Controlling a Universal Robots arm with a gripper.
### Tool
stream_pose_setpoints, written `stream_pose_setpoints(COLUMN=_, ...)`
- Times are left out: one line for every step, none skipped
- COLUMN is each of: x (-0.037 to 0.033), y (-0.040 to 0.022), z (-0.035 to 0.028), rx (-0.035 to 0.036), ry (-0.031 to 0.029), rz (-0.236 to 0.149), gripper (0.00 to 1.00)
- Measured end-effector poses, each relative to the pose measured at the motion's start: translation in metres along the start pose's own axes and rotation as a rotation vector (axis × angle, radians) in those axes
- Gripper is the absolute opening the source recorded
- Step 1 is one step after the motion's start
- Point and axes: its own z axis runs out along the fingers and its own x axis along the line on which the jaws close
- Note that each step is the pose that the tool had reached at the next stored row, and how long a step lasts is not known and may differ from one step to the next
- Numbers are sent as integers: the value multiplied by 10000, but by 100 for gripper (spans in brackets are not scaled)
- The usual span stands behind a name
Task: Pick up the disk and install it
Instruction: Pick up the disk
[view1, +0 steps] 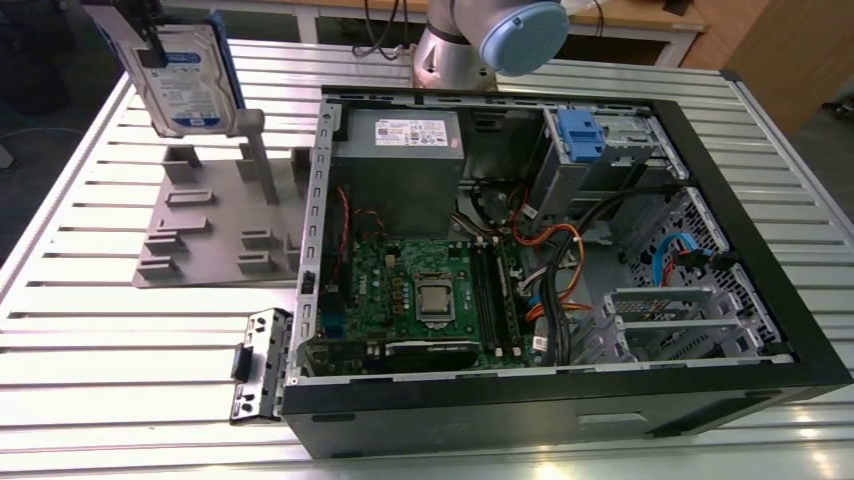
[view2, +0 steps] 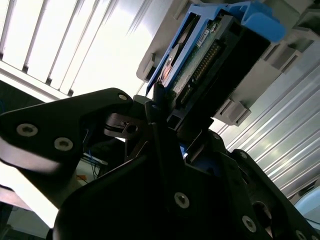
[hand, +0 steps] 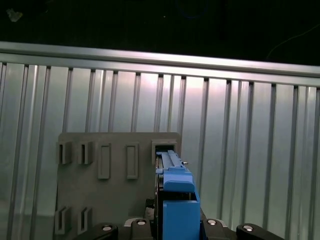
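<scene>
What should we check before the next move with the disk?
1. Grip: claw shut on the disk, ok.
2. Lift: disk clear of the grey stand, cannot tell.
3. Access: computer case open, ok.
4. Target: drive cage bay empty, cannot tell.
5. Path: black cables clear of the cage, not ok; they run right beside it.

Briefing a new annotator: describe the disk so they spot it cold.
Find the open computer case on the slatted table; on the exterior view's left of it stands a grey slotted stand. Over it the gripper holds the disk upright: flat, silver, white-and-blue label, blue carrier. The grey box with a white sticker and the blue-latched cage sit inside the case.
</scene>
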Motion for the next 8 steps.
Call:
stream_pose_setpoints(x=0, y=0, z=-7, rx=0, ry=0, rz=0, gripper=36)
stream_pose_setpoints(x=0, y=0, z=-14, rx=1, ry=0, rz=0, gripper=36)
stream_pose_setpoints(x=0, y=0, z=-22, rx=0, ry=0, rz=0, gripper=36)
stream_pose_setpoints(x=0, y=0, z=-30, rx=0, ry=0, rz=0, gripper=36)
stream_pose_setpoints(x=0, y=0, z=-38, rx=0, ry=0, rz=0, gripper=36)
stream_pose_setpoints(x=0, y=0, z=-46, rx=0, ry=0, rz=0, gripper=36)
stream_pose_setpoints(x=0, y=1, z=-53, rx=1, ry=0, rz=0, gripper=36)
stream_pose_setpoints(x=-1, y=1, z=-61, rx=1, ry=0, rz=0, gripper=36)
